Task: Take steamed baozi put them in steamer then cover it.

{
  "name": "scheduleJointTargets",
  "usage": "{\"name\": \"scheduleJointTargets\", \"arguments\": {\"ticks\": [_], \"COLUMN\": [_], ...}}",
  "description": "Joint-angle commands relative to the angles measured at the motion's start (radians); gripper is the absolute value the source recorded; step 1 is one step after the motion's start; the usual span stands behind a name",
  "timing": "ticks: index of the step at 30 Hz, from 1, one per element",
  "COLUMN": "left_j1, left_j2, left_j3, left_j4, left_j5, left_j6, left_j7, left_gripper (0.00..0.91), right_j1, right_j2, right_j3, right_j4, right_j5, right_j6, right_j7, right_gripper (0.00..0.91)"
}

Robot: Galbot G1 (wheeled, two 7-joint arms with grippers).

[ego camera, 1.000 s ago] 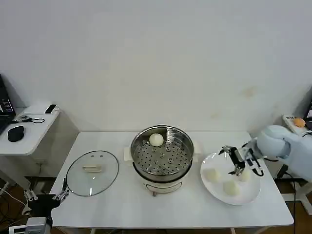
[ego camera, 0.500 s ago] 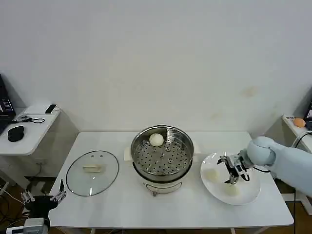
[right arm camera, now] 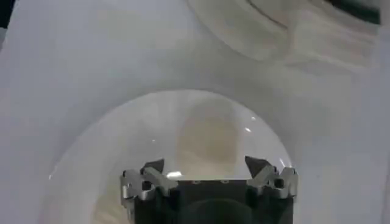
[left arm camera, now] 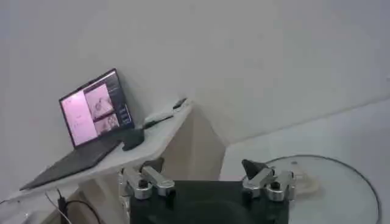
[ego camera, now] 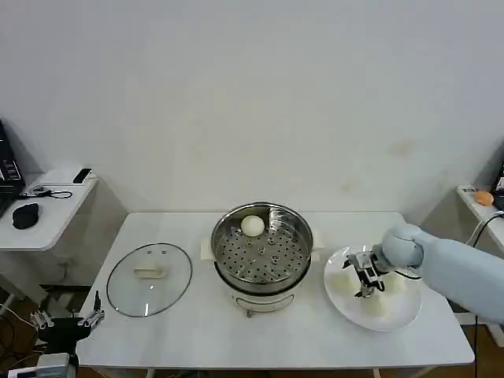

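The steamer (ego camera: 276,256) stands mid-table on its white base, with one steamed baozi (ego camera: 253,226) at its far side. The cover (ego camera: 150,277), a glass lid, lies flat on the table to the steamer's left and shows again in the left wrist view (left arm camera: 332,182). More baozi lie on a white plate (ego camera: 398,321) at the right. My right gripper (ego camera: 365,277) hangs open low over this plate. One baozi (right arm camera: 207,137) sits just ahead of the right gripper (right arm camera: 204,165), in line with the gap between its fingers. My left gripper (ego camera: 68,318) waits open beside the table's front-left corner.
A side table (ego camera: 55,206) at the far left carries a mouse and cables, and a laptop (left arm camera: 94,109) stands on it. A white wall rises behind the table. Bare tabletop lies between the lid, the steamer and the plate.
My right gripper has come down lower over the plate. The left gripper has barely moved.
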Motion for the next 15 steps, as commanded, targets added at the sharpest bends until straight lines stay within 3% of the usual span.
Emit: {"name": "scheduleJointTargets", "arguments": {"ticks": [1,15], "left_j1": [-0.003,-0.002], "left_j2": [-0.003,-0.005], "left_j3": [0.005,0.004], "left_j4": [0.003,-0.004], "left_j5": [0.003,0.003], "left_j6": [-0.001,-0.001], "left_j7": [0.0,0.0], "left_gripper": [0.907,0.907], "right_j1": [-0.013,-0.041], "right_j2": [0.031,0.042], "right_j3": [0.009,0.031], "right_j4": [-0.031,-0.044], "right_j5": [-0.02,-0.026], "right_j6": [-0.007,-0.014], "right_j7": [0.002,-0.011], "right_gripper": [0.766,0.655]}}
